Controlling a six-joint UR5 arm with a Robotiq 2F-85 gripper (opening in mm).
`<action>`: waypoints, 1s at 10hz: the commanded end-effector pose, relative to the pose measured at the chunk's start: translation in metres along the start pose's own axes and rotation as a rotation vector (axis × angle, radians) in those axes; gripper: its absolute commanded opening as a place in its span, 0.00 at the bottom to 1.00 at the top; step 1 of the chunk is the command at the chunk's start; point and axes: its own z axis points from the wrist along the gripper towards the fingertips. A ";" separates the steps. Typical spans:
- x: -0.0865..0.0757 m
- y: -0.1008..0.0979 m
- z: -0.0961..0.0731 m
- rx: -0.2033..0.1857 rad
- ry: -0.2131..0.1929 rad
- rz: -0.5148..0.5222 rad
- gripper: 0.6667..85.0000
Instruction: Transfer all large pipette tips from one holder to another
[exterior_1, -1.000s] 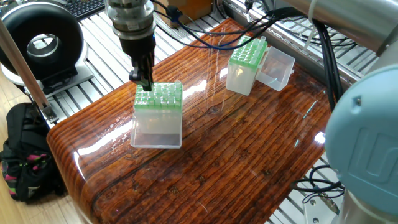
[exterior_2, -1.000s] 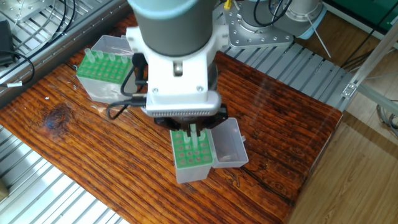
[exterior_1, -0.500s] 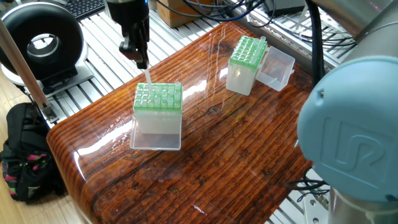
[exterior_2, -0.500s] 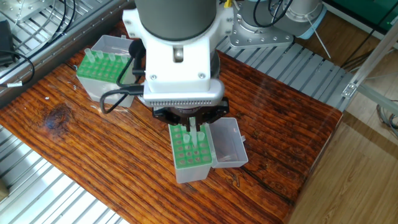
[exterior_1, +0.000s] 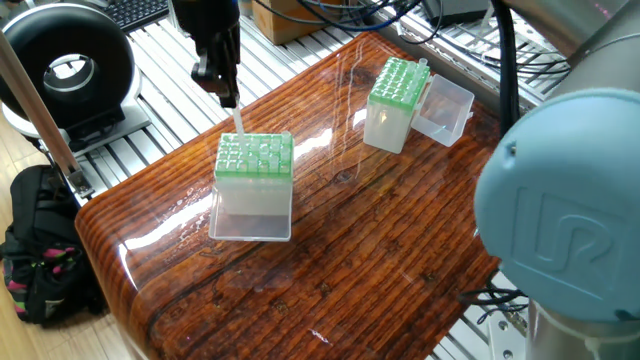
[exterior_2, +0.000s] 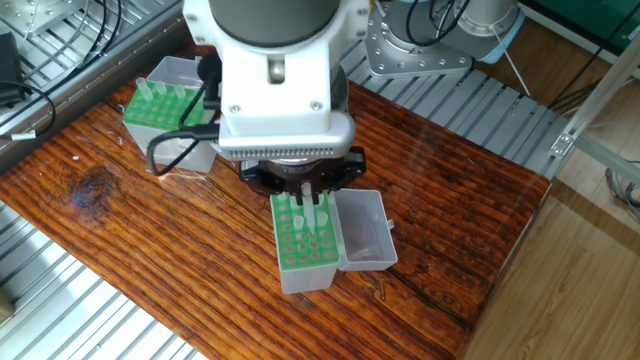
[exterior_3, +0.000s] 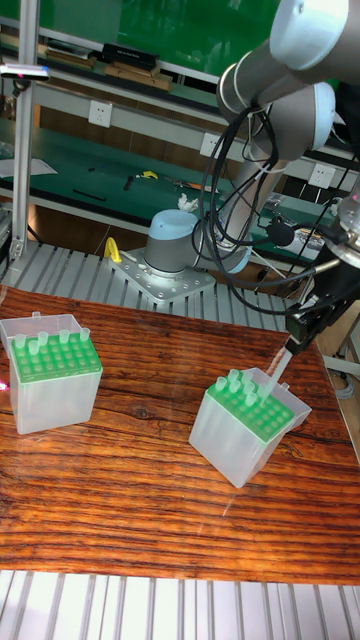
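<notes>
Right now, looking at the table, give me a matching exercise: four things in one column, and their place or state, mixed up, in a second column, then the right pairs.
Things
1. gripper
2. held pipette tip
3. near holder
4. far holder

Places or states
A. stands away from the arm's tool, with its clear lid open beside it
B. hangs tilted, its lower end at the top of a green rack
C. shut on a clear tube, above a rack
D. stands right under the arm's tool

Pairs: 1-C, 2-B, 3-D, 4-A
</notes>
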 end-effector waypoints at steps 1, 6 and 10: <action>0.000 0.005 -0.011 -0.021 -0.005 -0.003 0.15; 0.011 0.009 -0.034 -0.038 0.008 -0.008 0.15; -0.019 -0.021 -0.057 0.103 -0.197 -0.011 0.14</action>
